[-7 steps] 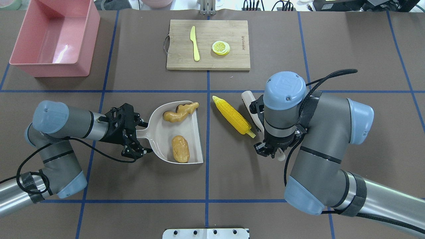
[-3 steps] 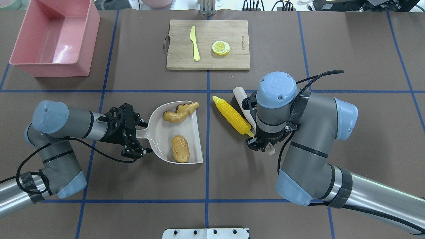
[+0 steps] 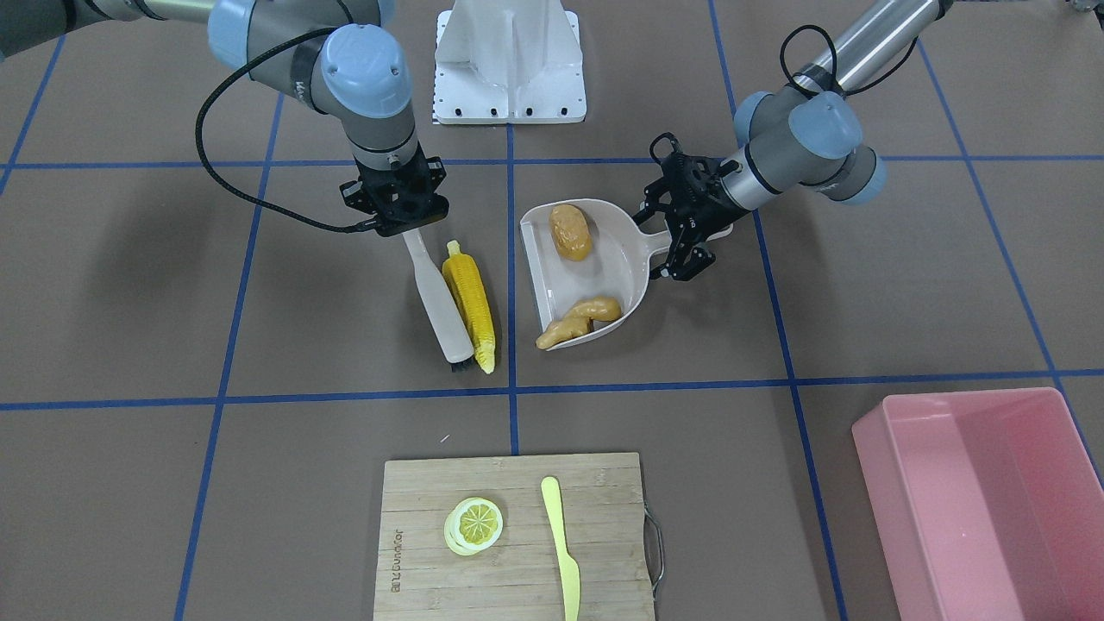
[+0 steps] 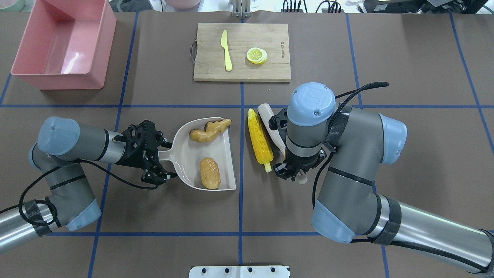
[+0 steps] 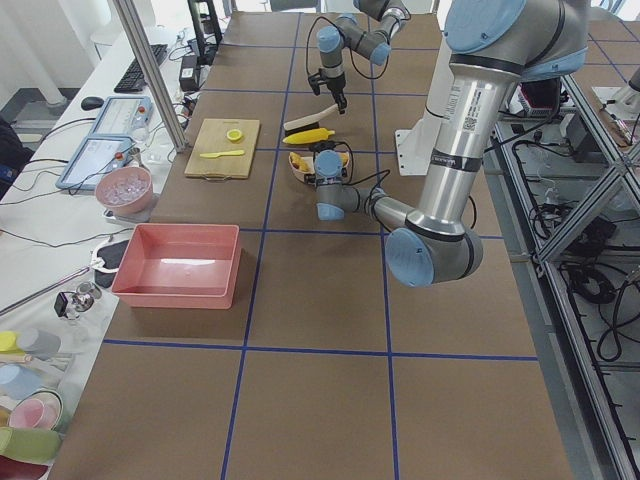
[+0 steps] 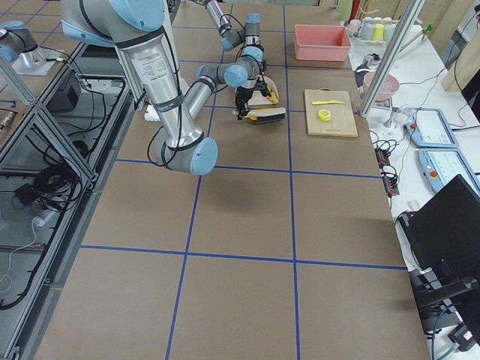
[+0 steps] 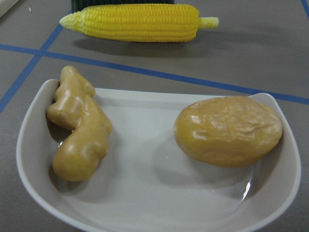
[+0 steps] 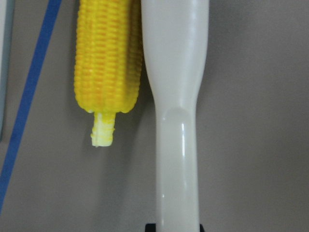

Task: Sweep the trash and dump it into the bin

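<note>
The corn cob (image 4: 260,141) lies on the table just right of the beige dustpan's (image 4: 185,154) open mouth. A white brush (image 4: 270,123) lies along the corn's right side, touching it. My right gripper (image 4: 291,172) is shut on the brush handle. The potato (image 4: 209,173) and the ginger root (image 4: 208,130) lie in the dustpan. My left gripper (image 4: 164,159) is open at the dustpan handle, and the pan lies flat on the table. The pink bin (image 4: 61,82) stands at the far left with nothing in it.
A wooden cutting board (image 4: 270,69) at the far middle holds a yellow knife (image 4: 226,50) and a lemon slice (image 4: 256,55). A white mounting plate (image 4: 239,271) sits at the near edge. Blue tape lines cross the brown table.
My right arm has moved left with the brush. The brush has pushed the corn toward the dustpan and turned it from slanted to nearly parallel with the pan's mouth. The left arm has not moved.
</note>
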`<state>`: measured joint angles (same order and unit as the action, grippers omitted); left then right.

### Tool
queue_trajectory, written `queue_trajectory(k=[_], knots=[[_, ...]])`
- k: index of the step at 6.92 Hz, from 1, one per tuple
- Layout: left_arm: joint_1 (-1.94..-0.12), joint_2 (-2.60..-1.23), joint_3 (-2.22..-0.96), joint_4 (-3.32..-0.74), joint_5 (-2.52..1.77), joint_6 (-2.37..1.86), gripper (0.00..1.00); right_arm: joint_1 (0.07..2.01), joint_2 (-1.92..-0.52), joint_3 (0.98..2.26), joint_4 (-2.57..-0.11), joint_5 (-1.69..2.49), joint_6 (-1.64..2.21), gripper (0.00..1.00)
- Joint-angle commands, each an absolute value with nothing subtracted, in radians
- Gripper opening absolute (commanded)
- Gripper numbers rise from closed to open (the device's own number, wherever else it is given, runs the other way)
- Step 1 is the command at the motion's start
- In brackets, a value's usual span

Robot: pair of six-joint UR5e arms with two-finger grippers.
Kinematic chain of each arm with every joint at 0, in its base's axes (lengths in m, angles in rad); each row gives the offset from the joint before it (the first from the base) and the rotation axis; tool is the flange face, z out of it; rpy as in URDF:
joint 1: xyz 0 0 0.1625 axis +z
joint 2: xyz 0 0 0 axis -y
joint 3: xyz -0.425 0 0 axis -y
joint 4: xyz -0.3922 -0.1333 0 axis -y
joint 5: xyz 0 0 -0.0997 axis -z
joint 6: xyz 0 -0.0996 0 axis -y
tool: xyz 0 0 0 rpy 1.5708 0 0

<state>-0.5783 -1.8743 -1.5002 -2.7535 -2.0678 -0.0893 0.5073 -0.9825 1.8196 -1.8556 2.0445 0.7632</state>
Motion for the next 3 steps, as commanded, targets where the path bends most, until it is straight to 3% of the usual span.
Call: queue_trajectory(k=[1,3], knots=[[-0.578,-1.875,-1.5,-2.753,-2.066,-0.091,0.98,0.492,-0.974,1.816,-1.83,2.048,0.776,0.0],[-0.578,-1.875,-1.5,-2.753,-2.068,-0.091,0.98,0.488,-0.942,1.804,-1.83,2.049,0.814,0.0]])
